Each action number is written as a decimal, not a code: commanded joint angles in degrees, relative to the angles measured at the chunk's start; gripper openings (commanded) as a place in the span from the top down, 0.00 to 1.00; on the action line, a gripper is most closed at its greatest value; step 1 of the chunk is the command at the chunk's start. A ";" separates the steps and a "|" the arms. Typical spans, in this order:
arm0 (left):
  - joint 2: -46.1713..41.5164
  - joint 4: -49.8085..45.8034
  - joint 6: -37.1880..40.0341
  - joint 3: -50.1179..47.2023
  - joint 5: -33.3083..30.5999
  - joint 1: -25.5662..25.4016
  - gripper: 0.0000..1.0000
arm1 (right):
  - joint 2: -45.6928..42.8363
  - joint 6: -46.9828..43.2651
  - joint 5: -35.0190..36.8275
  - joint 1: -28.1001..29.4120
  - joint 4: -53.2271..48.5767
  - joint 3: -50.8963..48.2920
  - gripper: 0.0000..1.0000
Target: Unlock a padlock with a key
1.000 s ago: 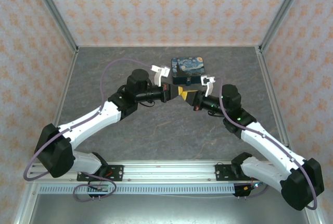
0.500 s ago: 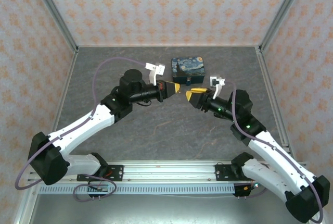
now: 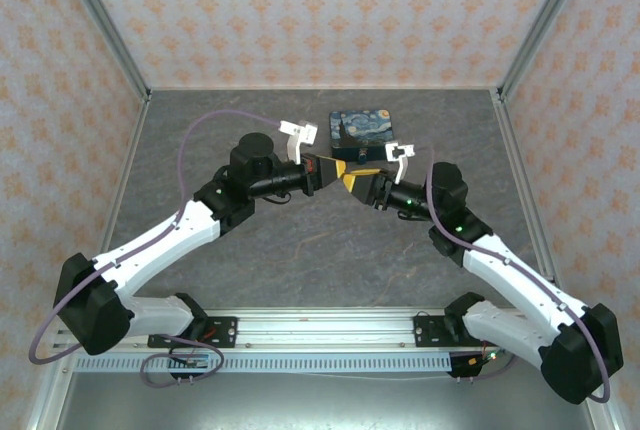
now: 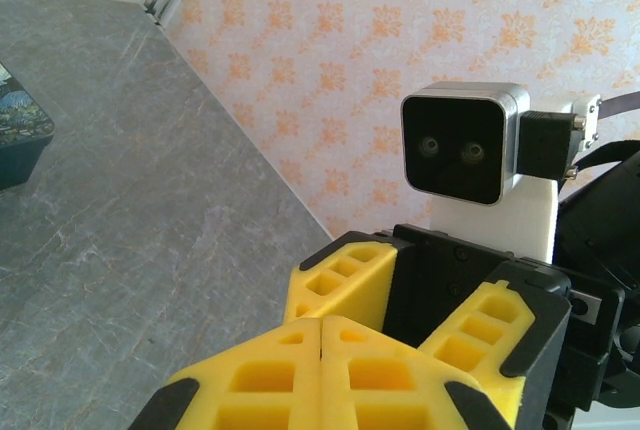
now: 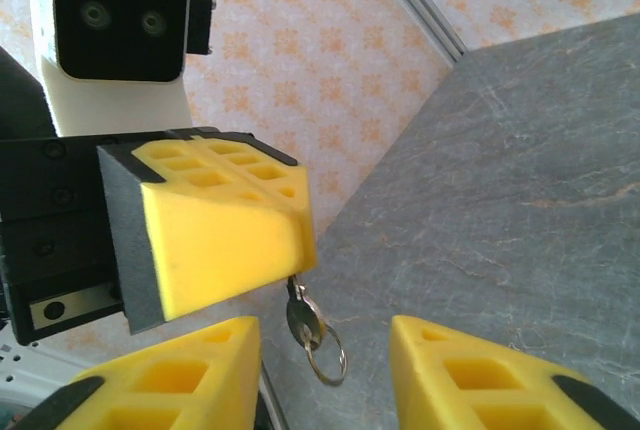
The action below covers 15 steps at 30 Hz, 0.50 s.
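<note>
small silvery metal key on a thin wire ring hangs at lower centre of the right wrist view. it dangles from the bottom edge of the yellow foam fingers of the left gripper, in the gap of the right gripper, touching neither of its 2 fingers.
left gripper: clenched, pads flush, pinching the key's top.
right gripper: parted partway, grasping nothing.
top view: both tips meet mid-frame, just below the blue-and-yellow painted rectangular tin.

A small silvery key on a thin ring hangs upright, pinched by its top in the closed left fingers, above the desk.
</note>
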 commanded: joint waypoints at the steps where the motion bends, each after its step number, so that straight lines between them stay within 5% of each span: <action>1: -0.42 1.94 0.27 0.86 -0.32 0.01 1.00 | 0.04 0.66 -1.82 0.42 3.54 1.02 0.66; 15: 0.46 2.50 -0.32 1.24 -0.12 0.07 1.00 | 1.44 0.62 -2.77 0.37 3.16 1.55 0.78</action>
